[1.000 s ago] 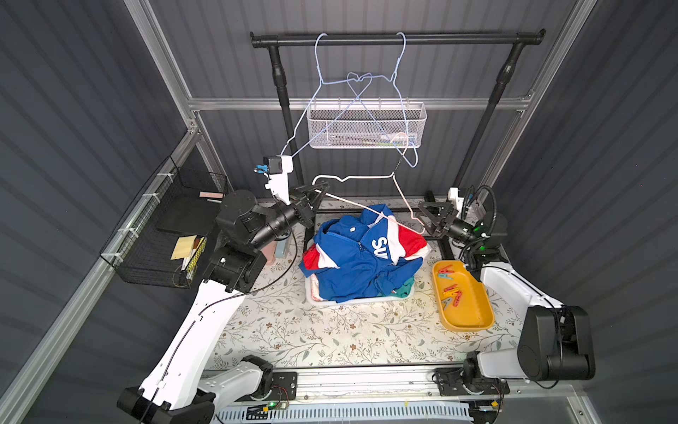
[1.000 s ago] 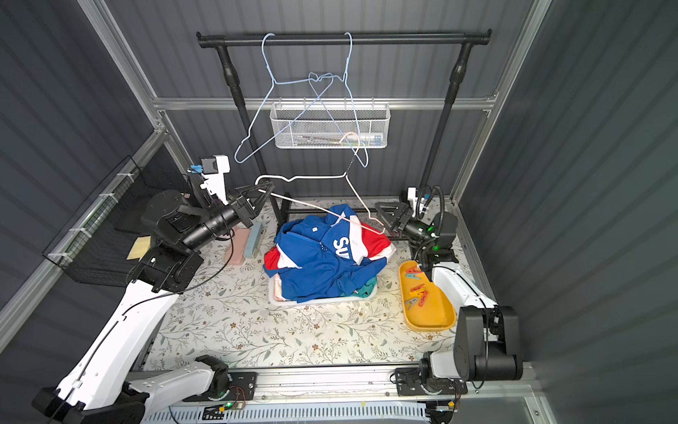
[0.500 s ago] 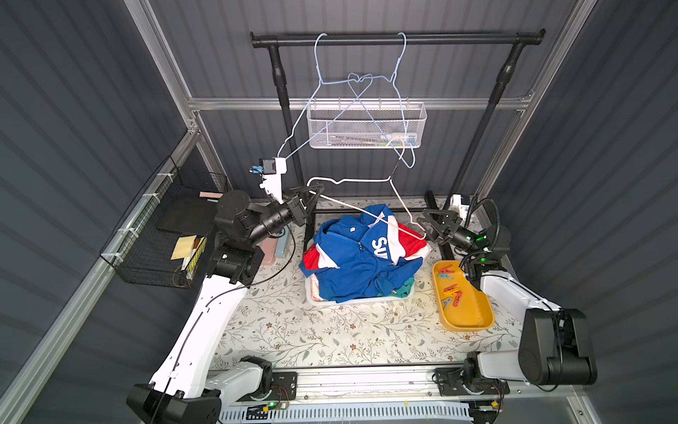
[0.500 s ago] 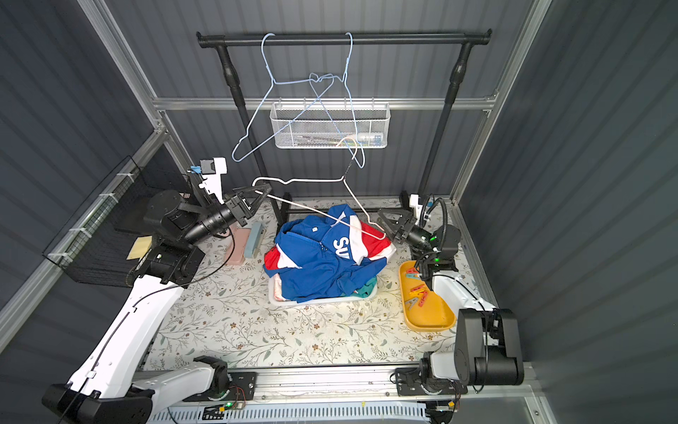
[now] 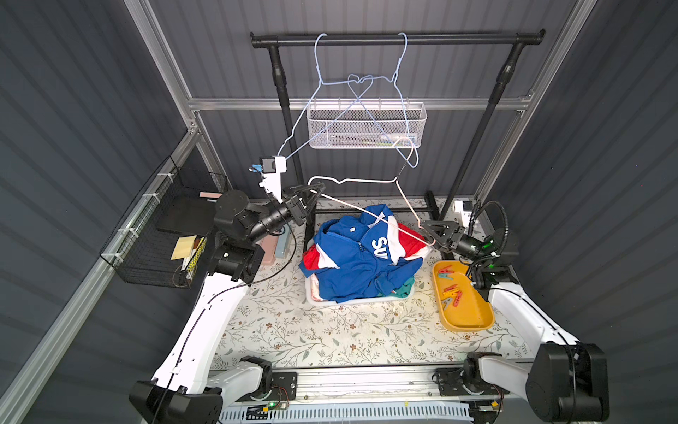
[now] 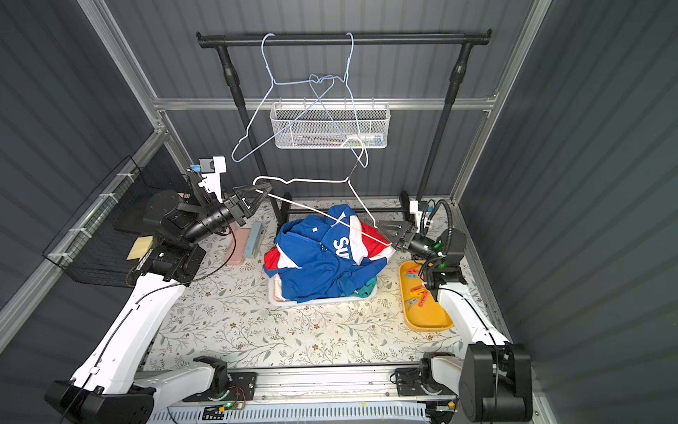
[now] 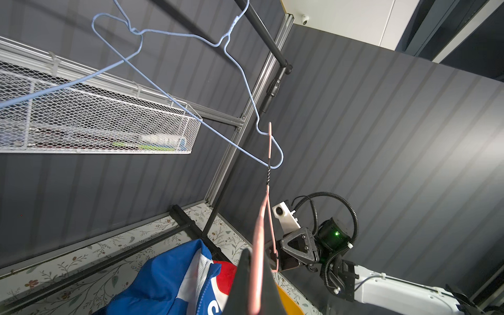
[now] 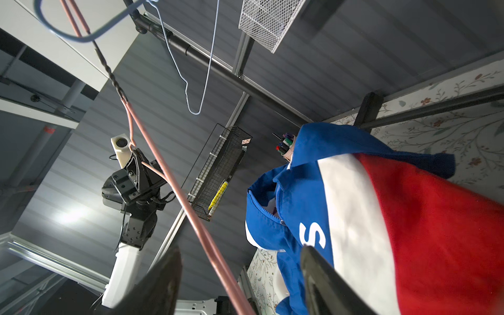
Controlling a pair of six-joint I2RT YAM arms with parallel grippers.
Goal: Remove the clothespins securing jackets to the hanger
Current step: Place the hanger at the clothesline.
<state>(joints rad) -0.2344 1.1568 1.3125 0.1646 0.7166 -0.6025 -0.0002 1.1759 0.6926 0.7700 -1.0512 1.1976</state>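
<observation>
**Bare hanger strung between both arms, pins in the tray**

The small plastic clothespins [image 5: 452, 292], mostly red, lie in the shallow yellow tray [image 5: 473, 326] on the right of the floral worktop [image 5: 330, 330], just nearer than the right end effector [image 5: 428, 235]. No pin shows on the pale pink wire hanger [image 5: 367, 181]. Its long bar slants from far left to near right above the heaped jackets [image 5: 352, 257]. The left end effector [image 5: 315, 191] is clamped on the hanger's left corner. The right one's jaws stand apart, astride its right corner.

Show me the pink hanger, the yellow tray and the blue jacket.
hanger [image 7: 258, 245]: left wrist view, on the nearest stretch of wire.
tray [image 5: 469, 312]: a top view, on its bare floor.
jacket [image 5: 348, 257]: a top view, on the blue front.
</observation>
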